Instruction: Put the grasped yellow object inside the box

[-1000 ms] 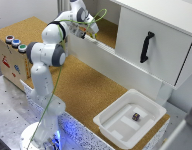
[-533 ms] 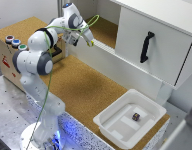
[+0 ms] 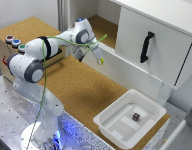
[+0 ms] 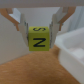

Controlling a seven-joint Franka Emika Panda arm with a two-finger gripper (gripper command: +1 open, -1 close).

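My gripper [image 3: 100, 60] is shut on the tiny yellow object [image 3: 101, 61], a cube with black letters, and holds it above the cork surface beside the white cabinet front. In the wrist view the yellow cube [image 4: 38, 37] sits clamped between the two fingers [image 4: 21, 26]. The box [image 3: 108, 122], a shallow white tub with a wide rim, sits on the cork toward the exterior view's lower right, well away from the gripper. A small dark brown object [image 3: 135, 116] lies inside it.
A white cabinet with a black handle [image 3: 146, 46] stands at the exterior view's right, behind the tub. A wooden box with coloured buttons [image 3: 13, 41] sits at the exterior view's left. The cork board [image 3: 81, 90] stretches between gripper and tub.
The arm has swung toward the exterior view's right and lower, carrying the yellow cube away from the back toward the cabinet front. The tub has not moved.
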